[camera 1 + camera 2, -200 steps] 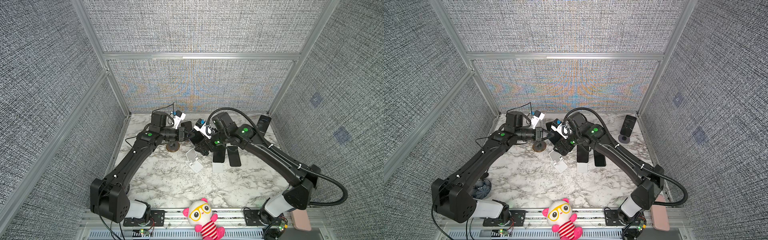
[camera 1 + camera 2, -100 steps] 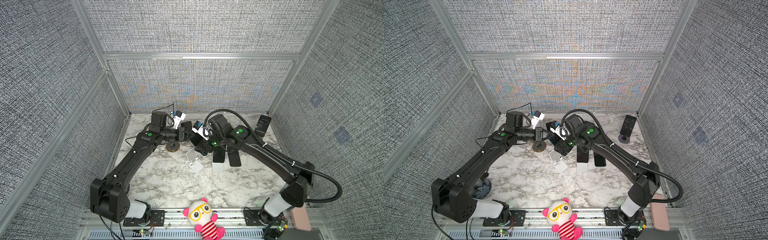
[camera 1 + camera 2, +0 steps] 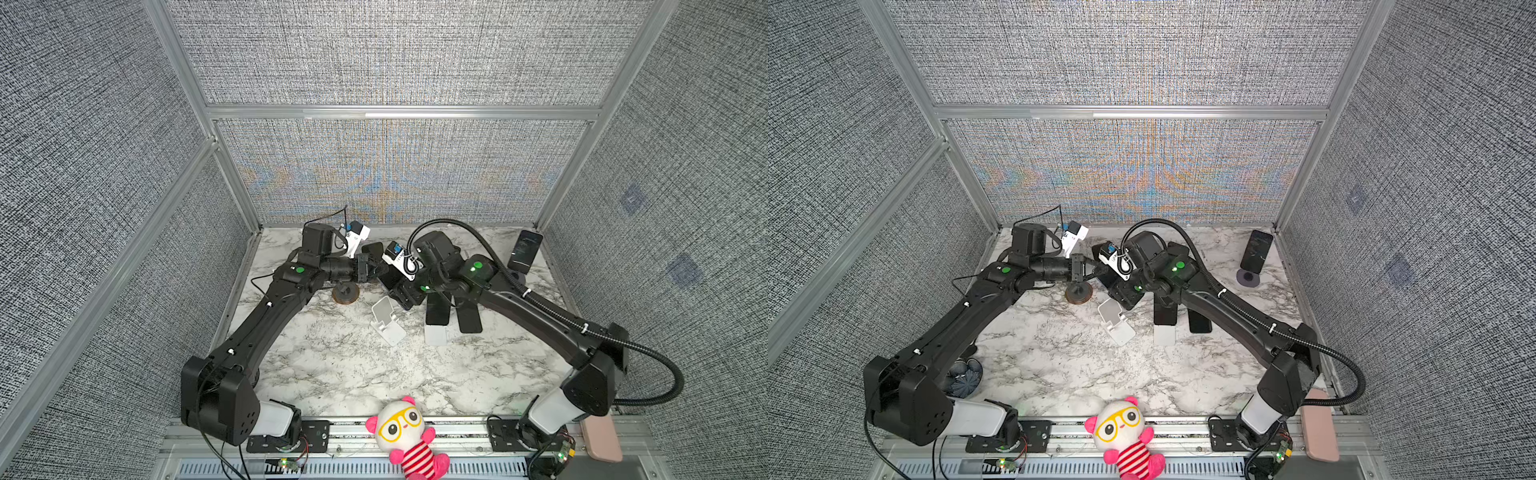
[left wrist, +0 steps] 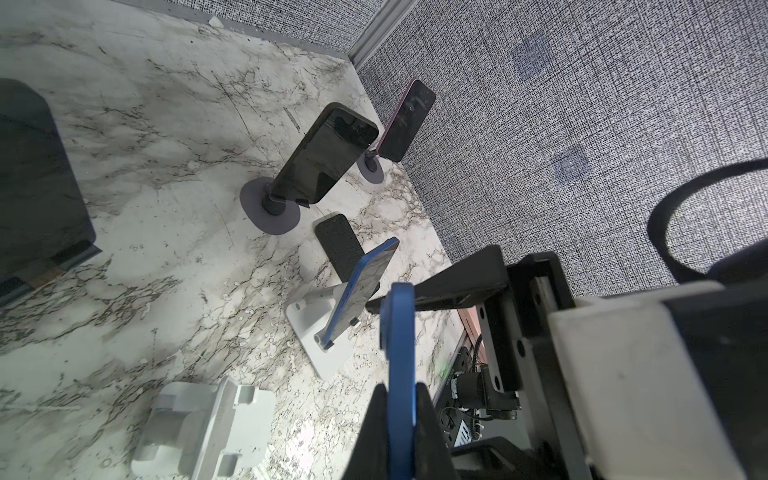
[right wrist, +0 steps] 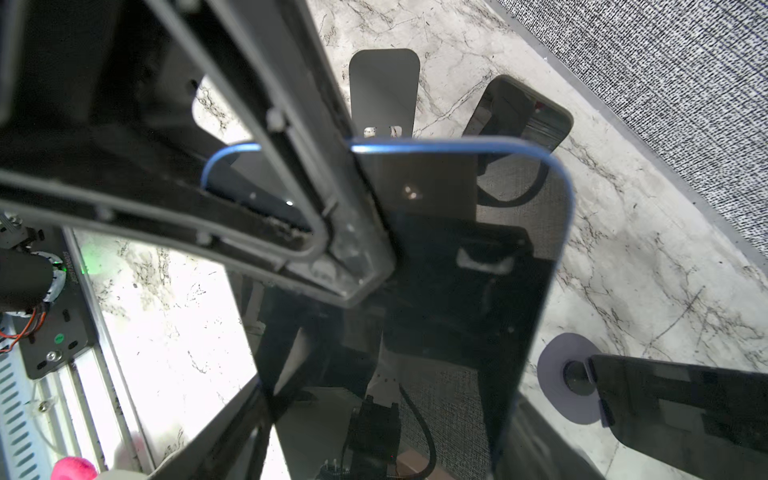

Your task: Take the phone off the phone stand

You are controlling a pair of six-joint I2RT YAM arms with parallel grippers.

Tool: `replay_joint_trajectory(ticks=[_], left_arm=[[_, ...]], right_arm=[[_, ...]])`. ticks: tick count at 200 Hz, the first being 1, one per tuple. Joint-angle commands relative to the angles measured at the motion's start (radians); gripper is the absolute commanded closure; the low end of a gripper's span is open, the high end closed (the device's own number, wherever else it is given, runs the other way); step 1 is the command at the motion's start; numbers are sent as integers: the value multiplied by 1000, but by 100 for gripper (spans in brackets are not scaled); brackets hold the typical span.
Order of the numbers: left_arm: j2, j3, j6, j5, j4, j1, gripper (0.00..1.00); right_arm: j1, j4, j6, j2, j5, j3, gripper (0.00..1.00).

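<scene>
A blue-edged phone (image 4: 398, 332) hung in the air near the round brown stand (image 3: 345, 294), apparently already removed and awaiting handover, pinched in the jaws of the left gripper (image 4: 398, 392), with the jaws of the right gripper (image 3: 395, 284) spread around it.

Count taken: five phones (image 4: 326, 156); two white stands (image 3: 386, 322); two purple-disc stands (image 4: 286, 220); one brown-based stand (image 3: 345, 294); one flat black slab (image 4: 336, 245); one plush toy (image 3: 405, 436).
</scene>
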Motion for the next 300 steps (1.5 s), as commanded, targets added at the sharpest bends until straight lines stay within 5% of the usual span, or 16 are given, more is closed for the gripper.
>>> replay_joint_trajectory(ticks=[1,97,146,186,273,300], left_arm=[[-3,2,-17,24,53,0,100],[-9,-11,-22,21,79,1,100],[-29,-34,-39,33,144,10,54],[-49,-64,-60,60,205,38,34],[-51,-76,220,-254,-68,27,35],[-30,-96,251,-326,-72,0,34]], right_arm=[[3,38,17,5,6,2,25],[3,82,44,-31,38,-20,50],[-1,84,69,-70,34,-14,55],[-37,27,102,-136,81,1,58],[-404,-400,133,-326,113,-32,70],[-569,-457,135,-354,98,-91,83]])
